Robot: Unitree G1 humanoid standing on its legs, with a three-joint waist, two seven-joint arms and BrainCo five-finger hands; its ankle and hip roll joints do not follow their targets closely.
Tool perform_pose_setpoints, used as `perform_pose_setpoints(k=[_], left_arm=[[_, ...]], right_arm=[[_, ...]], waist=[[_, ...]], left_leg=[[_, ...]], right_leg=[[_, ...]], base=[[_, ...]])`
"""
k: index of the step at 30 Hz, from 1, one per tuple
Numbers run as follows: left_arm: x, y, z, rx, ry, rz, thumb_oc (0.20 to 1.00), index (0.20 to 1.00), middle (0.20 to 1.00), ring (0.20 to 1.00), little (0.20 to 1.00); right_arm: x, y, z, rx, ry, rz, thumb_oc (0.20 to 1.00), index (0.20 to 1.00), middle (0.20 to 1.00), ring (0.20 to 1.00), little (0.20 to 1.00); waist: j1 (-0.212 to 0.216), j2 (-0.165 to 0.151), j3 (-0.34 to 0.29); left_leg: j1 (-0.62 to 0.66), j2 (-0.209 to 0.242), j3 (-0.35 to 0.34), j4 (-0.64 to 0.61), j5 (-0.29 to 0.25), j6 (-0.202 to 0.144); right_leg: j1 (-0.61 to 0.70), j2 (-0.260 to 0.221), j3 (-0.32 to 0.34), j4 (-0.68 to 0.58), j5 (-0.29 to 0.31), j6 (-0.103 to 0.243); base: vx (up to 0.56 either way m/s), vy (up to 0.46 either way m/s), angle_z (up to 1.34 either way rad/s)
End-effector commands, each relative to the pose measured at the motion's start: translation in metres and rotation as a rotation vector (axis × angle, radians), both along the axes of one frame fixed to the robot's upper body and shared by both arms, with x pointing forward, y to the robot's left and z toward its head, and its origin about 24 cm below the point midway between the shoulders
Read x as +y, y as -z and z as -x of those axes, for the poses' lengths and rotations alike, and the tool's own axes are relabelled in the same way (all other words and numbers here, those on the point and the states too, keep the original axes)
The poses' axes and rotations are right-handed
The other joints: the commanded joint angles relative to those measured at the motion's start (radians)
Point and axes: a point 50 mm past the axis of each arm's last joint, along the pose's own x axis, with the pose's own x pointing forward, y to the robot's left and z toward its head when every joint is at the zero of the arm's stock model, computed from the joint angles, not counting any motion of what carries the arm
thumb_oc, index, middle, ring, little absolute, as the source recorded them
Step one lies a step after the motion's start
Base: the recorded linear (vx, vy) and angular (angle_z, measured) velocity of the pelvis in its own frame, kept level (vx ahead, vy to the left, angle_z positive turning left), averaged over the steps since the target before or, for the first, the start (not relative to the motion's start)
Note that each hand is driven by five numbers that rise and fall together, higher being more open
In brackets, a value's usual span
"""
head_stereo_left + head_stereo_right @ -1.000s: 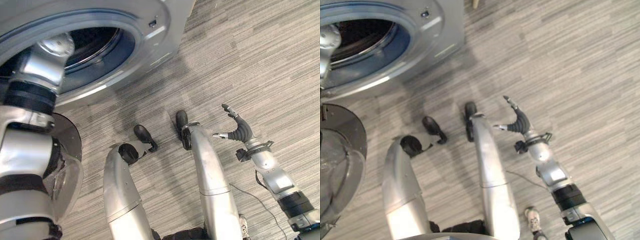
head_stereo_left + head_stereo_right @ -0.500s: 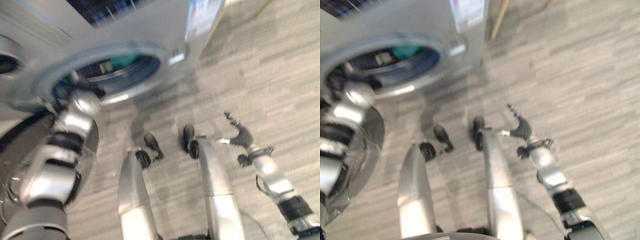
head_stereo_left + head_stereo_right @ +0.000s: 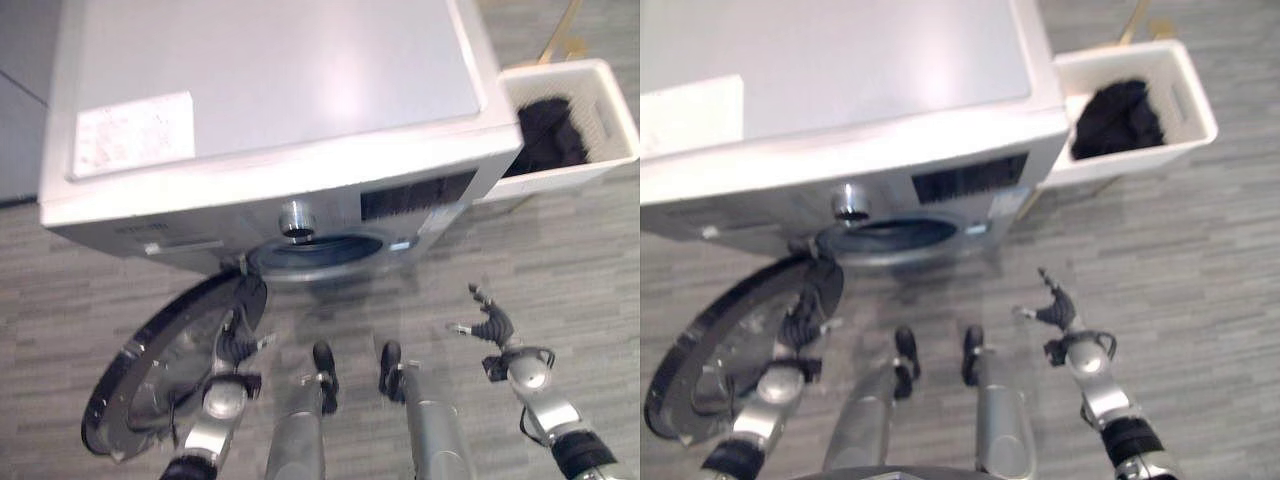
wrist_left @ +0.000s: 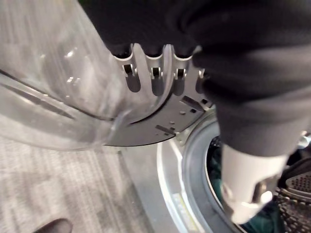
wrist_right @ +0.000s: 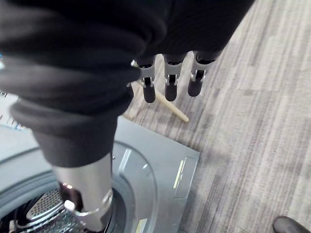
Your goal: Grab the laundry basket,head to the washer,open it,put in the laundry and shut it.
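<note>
The whole picture has shifted since a second ago, so the camera has risen: before, the washer's porthole was seen from close, and now the washer (image 3: 280, 130) shows with its flat top, and the laundry basket (image 3: 600, 165) has come into sight; the right hand (image 3: 488, 325) keeps about the same pose. The washer's front faces the robot, and its round door (image 3: 170, 365) is swung wide open to the robot's left, the glass side up; something teal lies in the drum (image 4: 218, 179). The white basket stands raised off the floor just beside the washer's right side, its long axis running away from the robot and somewhat rightwards, with dark laundry (image 3: 1120, 115) heaped in it. The left hand (image 3: 240, 345) is at the inner face of the door near the hinge; its fingers (image 4: 160, 77) are nearly straight along the door's glass and grip nothing. The right hand hangs over the bare floor (image 3: 580, 290), fingers (image 5: 170, 80) spread and relaxed, holding nothing.
</note>
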Motion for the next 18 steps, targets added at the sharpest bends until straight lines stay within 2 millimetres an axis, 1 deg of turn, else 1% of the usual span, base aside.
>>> perform_pose_setpoints(k=[1,2,4,6,7,8,9,10,11,12,13,14,15,17,18], left_arm=[[0.000,-0.003,-0.012,-0.004,0.058,0.019,1.000,1.000,1.000,1.000,1.000],[0.001,0.007,-0.001,0.050,0.061,0.006,1.000,1.000,1.000,1.000,1.000],[0.002,0.016,0.012,0.111,0.053,0.011,1.000,1.000,1.000,1.000,1.000],[0.003,0.024,0.023,0.155,0.043,0.012,1.000,1.000,1.000,1.000,1.000],[-0.006,0.029,0.024,0.171,0.061,0.023,1.000,1.000,1.000,1.000,1.000],[-0.006,0.029,0.024,0.171,0.061,0.023,1.000,1.000,1.000,1.000,1.000],[-0.010,0.033,0.029,0.198,0.087,0.023,1.000,1.000,1.000,1.000,1.000],[-0.010,0.033,0.029,0.198,0.087,0.023,1.000,1.000,1.000,1.000,1.000],[-0.010,0.037,0.033,0.221,0.089,0.023,1.000,1.000,1.000,1.000,1.000],[-0.011,0.037,0.033,0.222,0.089,0.023,1.000,1.000,1.000,1.000,1.000],[-0.010,0.038,0.034,0.228,0.094,0.019,1.000,1.000,1.000,1.000,1.000],[-0.010,0.037,0.033,0.226,0.094,0.014,1.000,1.000,1.000,1.000,1.000],[-0.008,0.033,0.028,0.203,0.090,-0.003,1.000,1.000,1.000,1.000,1.000],[-0.008,0.033,0.028,0.202,0.090,-0.004,1.000,1.000,1.000,1.000,1.000],[-0.007,0.031,0.024,0.190,0.091,-0.013,1.000,1.000,1.000,1.000,1.000]], right_arm=[[-0.017,0.004,0.008,0.031,0.032,0.031,1.000,1.000,1.000,1.000,1.000],[-0.021,0.012,0.014,0.069,0.051,0.035,1.000,1.000,1.000,1.000,1.000],[-0.023,0.022,0.022,0.118,0.071,0.028,1.000,1.000,1.000,1.000,1.000],[-0.024,0.031,0.031,0.165,0.084,0.025,1.000,1.000,1.000,1.000,1.000],[-0.025,0.036,0.035,0.184,0.107,0.010,1.000,1.000,1.000,1.000,1.000],[-0.024,0.036,0.035,0.183,0.107,0.010,1.000,1.000,1.000,1.000,1.000],[-0.026,0.040,0.040,0.202,0.124,-0.005,1.000,1.000,1.000,1.000,1.000],[-0.026,0.040,0.040,0.203,0.124,-0.004,1.000,1.000,1.000,1.000,1.000],[-0.026,0.042,0.044,0.217,0.136,-0.014,1.000,1.000,1.000,1.000,1.000],[-0.027,0.042,0.045,0.217,0.136,-0.013,1.000,1.000,1.000,1.000,1.000],[-0.026,0.044,0.047,0.228,0.140,-0.017,1.000,1.000,1.000,1.000,1.000],[-0.026,0.045,0.048,0.229,0.145,-0.018,1.000,1.000,1.000,1.000,1.000],[-0.023,0.043,0.047,0.218,0.146,-0.026,1.000,1.000,1.000,1.000,1.000],[-0.023,0.043,0.047,0.218,0.146,-0.026,1.000,1.000,1.000,1.000,1.000],[-0.020,0.042,0.045,0.204,0.148,-0.037,1.000,1.000,1.000,1.000,1.000]], waist=[[-0.013,-0.019,-0.013],[-0.015,-0.022,-0.028],[-0.011,-0.023,-0.056],[-0.001,-0.023,-0.082],[0.021,-0.024,-0.090],[0.021,-0.025,-0.091],[0.003,-0.021,-0.125],[0.006,-0.021,-0.124],[-0.004,-0.019,-0.145],[-0.001,-0.019,-0.145],[-0.003,-0.020,-0.151],[-0.005,-0.019,-0.152],[-0.010,-0.017,-0.134],[-0.008,-0.019,-0.137],[0.000,-0.015,-0.126]], left_leg=[[0.091,0.033,-0.030,-0.018,-0.030,-0.043],[0.134,0.032,-0.027,-0.040,-0.027,-0.045],[0.197,0.024,-0.022,-0.065,-0.032,-0.040],[0.251,0.008,-0.041,-0.086,-0.037,-0.041],[0.293,-0.072,-0.195,-0.112,-0.035,-0.048],[0.291,-0.073,-0.196,-0.115,-0.031,-0.048],[0.338,-0.079,-0.199,-0.169,-0.053,-0.035],[0.342,-0.078,-0.196,-0.172,-0.053,-0.035],[0.364,-0.087,-0.168,-0.199,-0.057,-0.023],[0.366,-0.087,-0.166,-0.201,-0.057,-0.023],[0.375,-0.086,-0.145,-0.214,-0.055,-0.020],[0.387,-0.084,-0.120,-0.233,-0.052,-0.016],[0.397,-0.078,-0.046,-0.261,-0.047,-0.007],[0.393,-0.079,-0.043,-0.262,-0.044,-0.008],[0.396,-0.066,-0.011,-0.268,-0.043,-0.008]], right_leg=[[0.132,0.030,0.058,-0.290,0.130,0.109],[0.173,0.035,0.064,-0.318,0.137,0.113],[0.233,0.042,0.078,-0.346,0.137,0.118],[0.282,0.048,0.100,-0.370,0.138,0.123],[0.328,0.062,0.149,-0.395,0.144,0.127],[0.326,0.061,0.148,-0.397,0.146,0.127],[0.347,0.067,0.177,-0.423,0.160,0.136],[0.349,0.068,0.179,-0.424,0.161,0.136],[0.352,0.069,0.215,-0.450,0.188,0.150],[0.353,0.069,0.218,-0.451,0.189,0.150],[0.352,0.071,0.231,-0.459,0.199,0.155],[0.348,0.073,0.246,-0.464,0.208,0.163],[0.309,0.080,0.255,-0.447,0.234,0.193],[0.304,0.079,0.258,-0.447,0.236,0.192],[0.284,0.069,0.206,-0.430,0.232,0.198]], base=[[0.12,0.003,-0.05],[0.13,0.006,-0.11],[0.16,0.025,-0.12],[0.18,0.092,-0.37],[0.13,0.113,-0.57],[0.17,0.141,-0.86],[0.10,0.052,-0.98],[0.15,0.122,-1.15],[0.05,0.072,-0.73],[0.05,0.088,-0.59],[-0.01,0.040,-0.47],[-0.13,0.057,-1.06],[-0.14,0.038,-1.00],[-0.09,-0.006,-1.31],[-0.11,-0.112,-1.70]])
